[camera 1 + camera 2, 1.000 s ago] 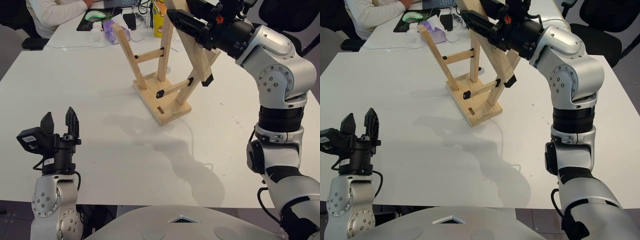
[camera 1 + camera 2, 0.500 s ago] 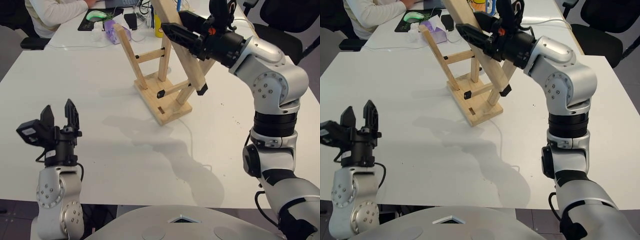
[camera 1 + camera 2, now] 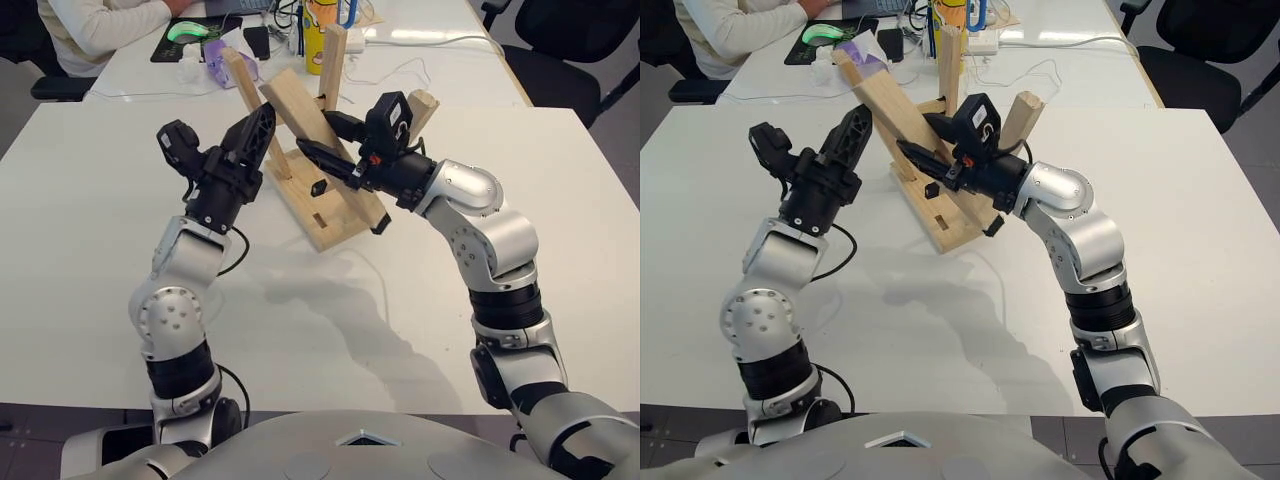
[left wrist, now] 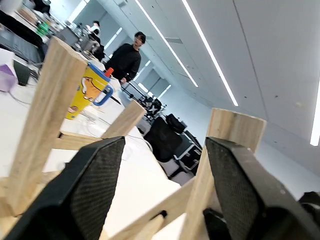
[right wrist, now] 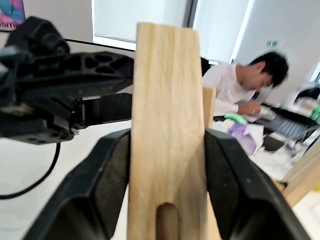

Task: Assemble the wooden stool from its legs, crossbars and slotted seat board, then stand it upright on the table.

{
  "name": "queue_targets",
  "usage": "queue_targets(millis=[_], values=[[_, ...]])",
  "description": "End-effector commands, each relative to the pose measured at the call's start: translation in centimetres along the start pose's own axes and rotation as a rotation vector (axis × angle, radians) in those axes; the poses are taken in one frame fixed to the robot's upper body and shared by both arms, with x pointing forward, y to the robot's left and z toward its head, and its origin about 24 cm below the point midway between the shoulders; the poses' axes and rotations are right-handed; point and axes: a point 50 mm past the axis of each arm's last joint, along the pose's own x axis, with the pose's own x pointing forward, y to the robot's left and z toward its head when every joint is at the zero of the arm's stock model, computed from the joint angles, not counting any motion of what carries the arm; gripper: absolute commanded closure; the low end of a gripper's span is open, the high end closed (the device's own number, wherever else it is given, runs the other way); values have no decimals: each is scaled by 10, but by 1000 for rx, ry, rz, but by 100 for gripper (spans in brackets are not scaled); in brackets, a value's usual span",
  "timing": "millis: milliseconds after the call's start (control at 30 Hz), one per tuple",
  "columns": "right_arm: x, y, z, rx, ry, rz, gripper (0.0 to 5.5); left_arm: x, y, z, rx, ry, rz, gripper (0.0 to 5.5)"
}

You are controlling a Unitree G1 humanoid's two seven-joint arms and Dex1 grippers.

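Observation:
The wooden stool lies upside down, its slotted seat board (image 3: 335, 230) on the table and its legs (image 3: 333, 55) pointing up. My right gripper (image 3: 326, 142) is shut on one broad, tilted leg (image 3: 290, 100) above the board; the right wrist view shows that leg (image 5: 167, 125) squeezed between both fingers (image 5: 107, 185). My left gripper (image 3: 254, 134) is open, raised just left of the held leg and close beside it. In the left wrist view its spread fingers (image 4: 95, 185) are near the leg tops (image 4: 232, 132) without touching them.
A yellow mug (image 3: 318, 40), a purple packet (image 3: 216, 58), cables and desk items sit on the adjoining table behind the stool. A person sits at the far left there. Bare white tabletop (image 3: 330, 320) stretches from the stool to the near edge.
My left arm has swung up from the table's front left to the stool. My right gripper has come down and leftward with the leg, now lower over the seat board.

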Motion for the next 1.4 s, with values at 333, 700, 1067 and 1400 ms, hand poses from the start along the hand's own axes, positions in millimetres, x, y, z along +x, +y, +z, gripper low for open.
queue_targets(millis=[333, 700, 1067, 1400], values=[[2, -12, 2, 12, -63, -90, 343, -9, 1, 4, -7, 139, -89, 252], [5, -2, 3, 5, -47, 0, 343, 1, -10, -2, 42, 154, -148, 252], [6, 7, -1, 7, -20, 57, 343, 16, -15, -1, 106, 120, -134, 306], [7, 6, 0, 29, -24, 27, 343, 18, -7, 1, 176, 130, -97, 440]])
